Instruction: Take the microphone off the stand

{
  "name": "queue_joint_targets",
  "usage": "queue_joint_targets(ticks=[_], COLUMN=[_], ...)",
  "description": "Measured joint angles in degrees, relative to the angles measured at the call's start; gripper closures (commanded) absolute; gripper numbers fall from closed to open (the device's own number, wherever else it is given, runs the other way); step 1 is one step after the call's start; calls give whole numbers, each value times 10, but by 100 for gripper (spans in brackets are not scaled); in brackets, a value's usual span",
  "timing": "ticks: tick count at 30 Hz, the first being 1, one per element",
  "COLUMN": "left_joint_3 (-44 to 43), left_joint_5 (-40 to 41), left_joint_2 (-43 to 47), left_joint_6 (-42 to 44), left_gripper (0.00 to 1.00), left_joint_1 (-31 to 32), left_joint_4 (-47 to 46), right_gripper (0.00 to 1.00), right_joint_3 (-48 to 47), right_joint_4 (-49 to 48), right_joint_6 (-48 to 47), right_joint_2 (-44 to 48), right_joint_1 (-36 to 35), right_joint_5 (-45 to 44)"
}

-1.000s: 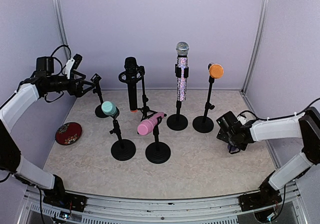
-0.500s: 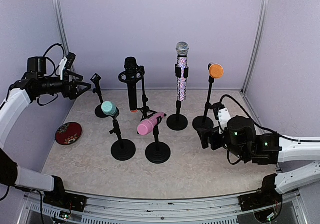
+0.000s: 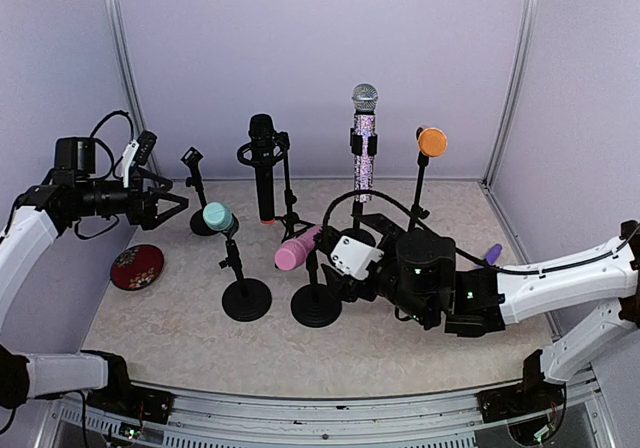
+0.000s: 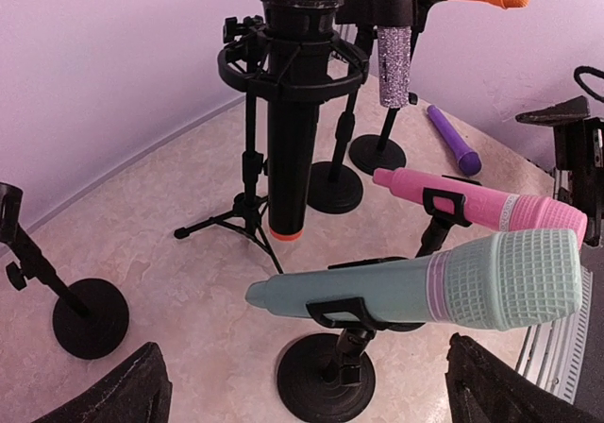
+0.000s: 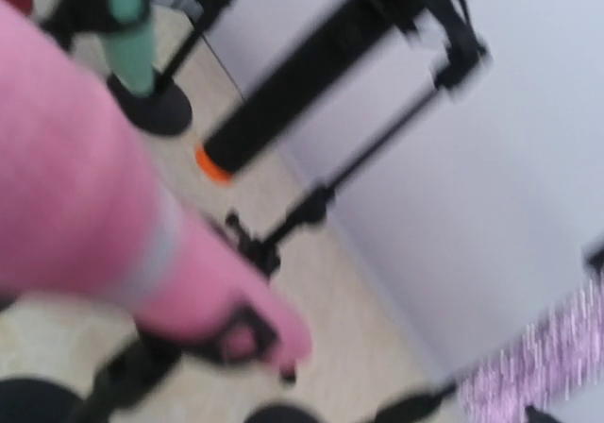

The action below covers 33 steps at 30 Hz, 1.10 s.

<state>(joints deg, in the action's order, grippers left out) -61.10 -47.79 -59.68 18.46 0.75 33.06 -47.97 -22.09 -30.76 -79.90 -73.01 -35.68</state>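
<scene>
Top view: right gripper [image 3: 328, 268], jaws spread, level with the pink microphone [image 3: 300, 247] held on its stand [image 3: 315, 308] near the middle of the table [image 3: 400, 363] — likely lined up to grasp it. Left gripper [image 3: 168, 204] hangs open over the left edge. Left wrist: the microphone slants in its clip [image 4: 451, 206]. Right wrist: it looms close, blurred.

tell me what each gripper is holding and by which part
Nothing. The left gripper hangs open in the air; the right gripper is open beside the pink mic, not gripping it.
</scene>
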Motion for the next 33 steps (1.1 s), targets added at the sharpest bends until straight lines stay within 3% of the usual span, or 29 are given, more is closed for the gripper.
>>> queue_joint_targets(ticks=[7, 11, 14, 19, 23, 27, 33], left_joint_3=[0, 0, 0, 0, -9, -30, -74], left_joint_5=[17, 20, 22, 25, 27, 33, 64], left_joint_2=[8, 9, 12, 24, 38, 44, 32], left_joint_6=[0, 0, 0, 0, 2, -2, -12], left_gripper=[1, 1, 1, 6, 7, 9, 13], left_joint_1=[10, 11, 16, 38, 64, 105, 224], left_joint_4=[10, 13, 13, 17, 26, 24, 3], right_gripper=[0, 11, 27, 73, 98, 100, 100], right_joint_3=[-45, -55, -71, -104, -105, -105, -116], right_joint_4=[-49, -59, -67, -95, -111, -111, -103], right_joint_6=[-109, -139, -152, -175, -191, -196, -198], right_joint_2=[-67, -89, -108, -149, -155, -151, -119], right_joint_1=[-11, -19, -20, -20, -20, -20, -20], right_joint_5=[41, 55, 60, 61, 54, 53, 63])
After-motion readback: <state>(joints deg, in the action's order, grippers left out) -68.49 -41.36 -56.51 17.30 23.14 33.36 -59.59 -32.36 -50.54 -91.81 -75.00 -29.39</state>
